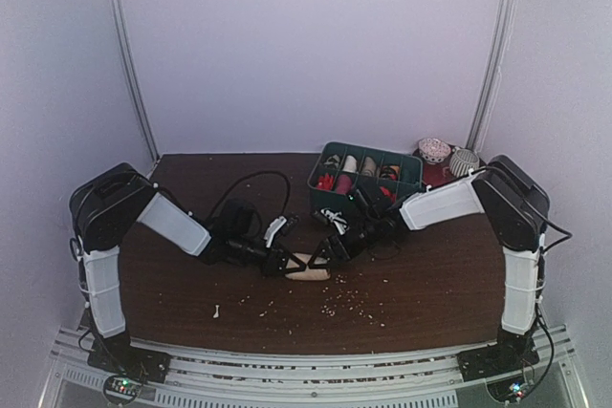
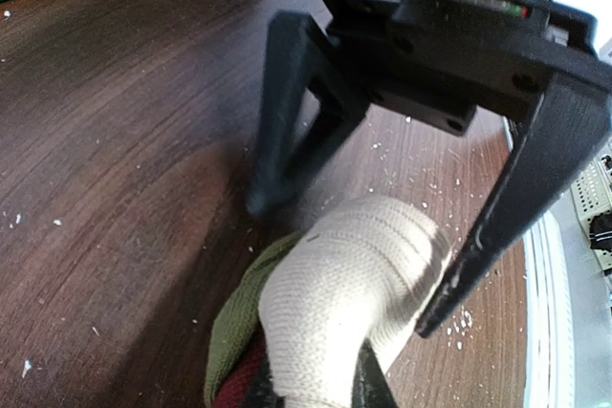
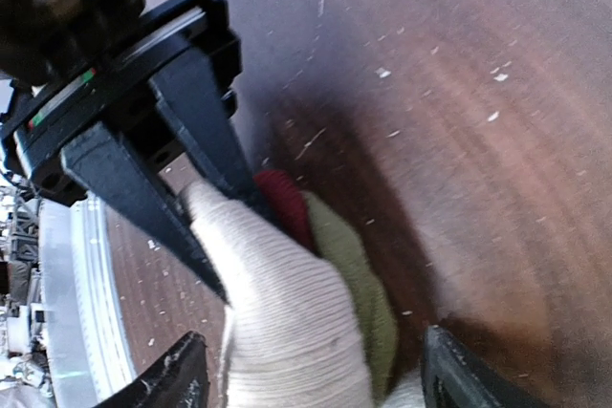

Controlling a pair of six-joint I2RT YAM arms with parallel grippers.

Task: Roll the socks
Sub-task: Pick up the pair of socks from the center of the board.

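The socks (image 1: pixel 309 273) lie as one bundle at the middle of the brown table, between the two grippers. Close up, the socks (image 2: pixel 349 279) show a cream ribbed outer layer over olive green and maroon fabric. My left gripper (image 2: pixel 316 391) is shut on the near end of the bundle, and the right wrist view shows its fingers (image 3: pixel 206 136) clamped on the cream fabric. My right gripper (image 3: pixel 320 381) is open, one fingertip on each side of the socks (image 3: pixel 287 322), not pressing them. In the left wrist view the right gripper (image 2: pixel 352 260) straddles the bundle's far end.
A green divided tray (image 1: pixel 328 153) holding rolled fabric stands at the back, behind the right gripper (image 1: pixel 330 253). Two patterned balls (image 1: pixel 435 150) sit at the back right. White crumbs (image 1: pixel 335 309) litter the table's front. A black cable (image 1: pixel 258 179) loops behind the left gripper (image 1: pixel 287 263).
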